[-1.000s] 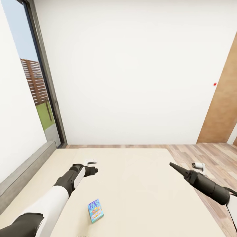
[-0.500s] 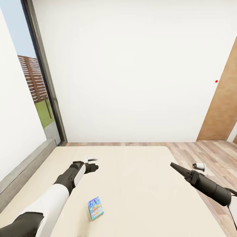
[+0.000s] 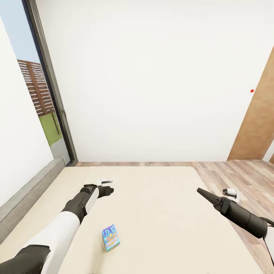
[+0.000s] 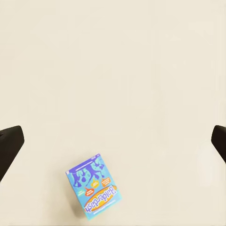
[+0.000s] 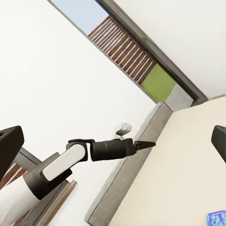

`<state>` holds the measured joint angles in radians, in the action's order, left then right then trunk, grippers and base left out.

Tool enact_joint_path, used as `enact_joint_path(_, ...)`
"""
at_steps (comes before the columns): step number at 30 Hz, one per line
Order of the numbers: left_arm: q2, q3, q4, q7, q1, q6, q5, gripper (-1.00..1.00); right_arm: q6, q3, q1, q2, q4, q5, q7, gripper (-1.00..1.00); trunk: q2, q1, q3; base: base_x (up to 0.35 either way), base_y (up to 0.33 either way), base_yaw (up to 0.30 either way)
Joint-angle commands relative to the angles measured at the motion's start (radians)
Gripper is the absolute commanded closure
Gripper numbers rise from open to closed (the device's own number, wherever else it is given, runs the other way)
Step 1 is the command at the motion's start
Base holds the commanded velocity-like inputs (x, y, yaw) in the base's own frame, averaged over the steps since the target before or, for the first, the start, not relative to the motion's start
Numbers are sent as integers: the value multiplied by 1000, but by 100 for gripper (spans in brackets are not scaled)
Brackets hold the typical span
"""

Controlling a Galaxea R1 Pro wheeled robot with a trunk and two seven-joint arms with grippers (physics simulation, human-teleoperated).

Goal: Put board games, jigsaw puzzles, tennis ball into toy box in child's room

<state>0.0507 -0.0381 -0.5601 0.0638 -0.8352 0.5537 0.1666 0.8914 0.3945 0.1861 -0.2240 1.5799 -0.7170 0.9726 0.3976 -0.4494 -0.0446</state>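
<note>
Head view: a single board game [image 3: 110, 238] lies flat on the beige bed [image 3: 160, 213], near the robot and roughly between the two outstretched arms. The left gripper [image 3: 112, 189] hangs above the mattress beyond the box; the right gripper [image 3: 198, 190] reaches out near the bed's far-right edge. Both appear as narrow tapered tips from this angle, so their spread is better read from the wrist views — in each, the dark fingers sit at opposite margins of the picture, wide apart and holding nothing.

Left wrist view: the board game [image 4: 93, 185] rests on plain mattress, printed face up, well clear of both fingers [image 4: 9, 143].

Handling, as a judgement: the box looks small, stiff and light, a cardboard carton with a smooth printed skin that may slip. Lying flat on a soft surface, it offers little height — the likely hold is across its two short-spaced edges, the fingers pressing slightly into the mattress.

Surroundings: a grey frame edge [image 3: 26, 198] and a tall window [image 3: 36, 99] flank the bed on the left; wood floor [image 3: 243, 179] and a brown door panel [image 3: 257, 125] lie to the right. Nothing stands between the left gripper and the box.
</note>
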Motion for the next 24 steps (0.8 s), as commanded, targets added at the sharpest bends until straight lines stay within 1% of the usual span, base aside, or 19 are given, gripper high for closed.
enact_joint_path(1, 0, -4, -3, 5, -1, 3, 11, -100, 5, 1, 1, 0, 0, -1, 2, -100, 2, -1, -4, 0, 0, 0)
enact_joint_path(13, 0, -4, -8, 1, -1, -4, 11, -100, 4, 1, 1, -1, -1, -1, 3, -100, 2, -1, -23, 0, 0, 0)
enact_joint_path(24, -6, 3, -19, -2, -1, -17, 11, -100, 0, 1, 1, 1, 0, -1, 3, -100, 2, -1, -41, 0, 0, 0)
